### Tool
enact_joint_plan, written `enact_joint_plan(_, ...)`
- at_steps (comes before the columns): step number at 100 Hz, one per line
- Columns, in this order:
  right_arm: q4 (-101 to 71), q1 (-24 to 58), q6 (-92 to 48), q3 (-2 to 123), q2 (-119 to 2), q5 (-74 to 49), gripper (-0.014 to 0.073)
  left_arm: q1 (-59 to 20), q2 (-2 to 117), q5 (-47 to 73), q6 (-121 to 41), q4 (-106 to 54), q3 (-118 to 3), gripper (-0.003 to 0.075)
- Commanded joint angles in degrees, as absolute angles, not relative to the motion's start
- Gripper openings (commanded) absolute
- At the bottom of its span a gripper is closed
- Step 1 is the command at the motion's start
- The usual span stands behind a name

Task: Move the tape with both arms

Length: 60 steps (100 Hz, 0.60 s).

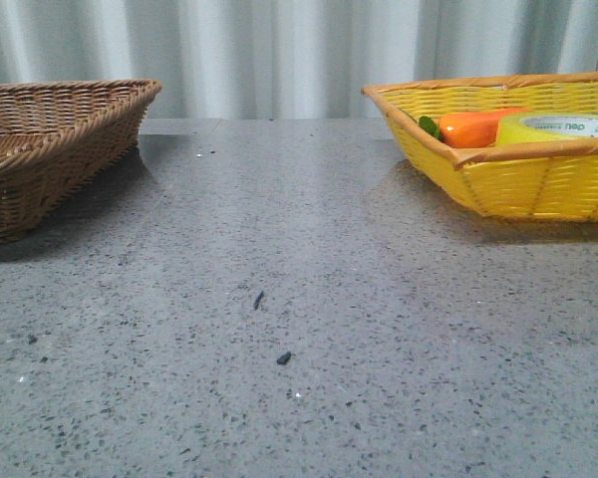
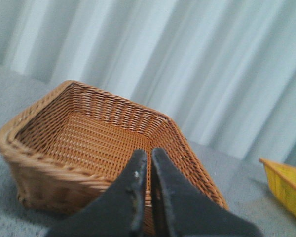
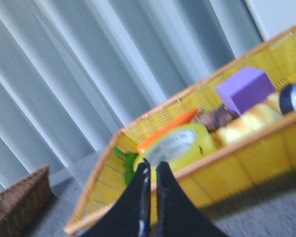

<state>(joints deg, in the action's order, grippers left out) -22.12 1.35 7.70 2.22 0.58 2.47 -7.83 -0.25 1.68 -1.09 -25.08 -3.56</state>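
Inside, glossy round tape (image 1: pixel 558 127), woven basket (image 1: pixel 538 184)

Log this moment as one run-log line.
phase: pre-grasp | tape: in yellow basket beside carrot toy | left end effector: shut, near brown basket | right end effector: shut, empty

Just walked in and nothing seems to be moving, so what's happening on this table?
Nothing is being handled yet. The tape lies in the yellow basket on the right, beside an orange carrot toy and a purple block. The right gripper is shut, outside that basket and pointed at the tape. The left gripper is also shut, facing the brown wicker basket, which looks empty.
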Motion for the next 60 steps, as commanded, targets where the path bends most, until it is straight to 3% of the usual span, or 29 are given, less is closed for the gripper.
enact_joint_plan(1,-20.03,1.02,7.67,7.96,0.00,4.73,-0.0062,-7.81,1.77,2.90,-1.14,-18.56,-9.33,-0.0020)
enact_joint_plan(14,-12.15,1.12,7.67,14.83,-4.38,-1.52,-0.0060,-7.81,8.53,7.20,-1.14,-15.47,-16.83,0.0016)
enact_joint_plan(19,-10.69,1.12,7.67,18.27,-6.84,-4.28,-0.0057,-7.81,11.61,9.09,-1.14,-15.47,-19.71,0.0087)
enact_joint_plan(27,-9.66,1.12,7.57,23.31,-11.66,-9.78,-0.0013,-7.81,16.61,13.04,-1.23,-15.47,-24.19,0.0267)
enact_joint_plan(36,-9.64,1.12,7.45,29.58,-17.37,-17.30,0.0133,-7.81,21.83,17.70,-1.23,-15.47,-28.93,0.0403)
enact_joint_plan(48,-9.64,1.12,6.91,37.66,-24.96,-25.70,0.0361,-9.15,25.34,18.85,-1.23,-15.82,-32.19,0.0419)
enact_joint_plan(60,-9.64,1.24,3.85,44.12,-31.74,-30.52,0.0421,-11.57,26.26,18.74,-1.23,-15.81,-33.02,0.0419)
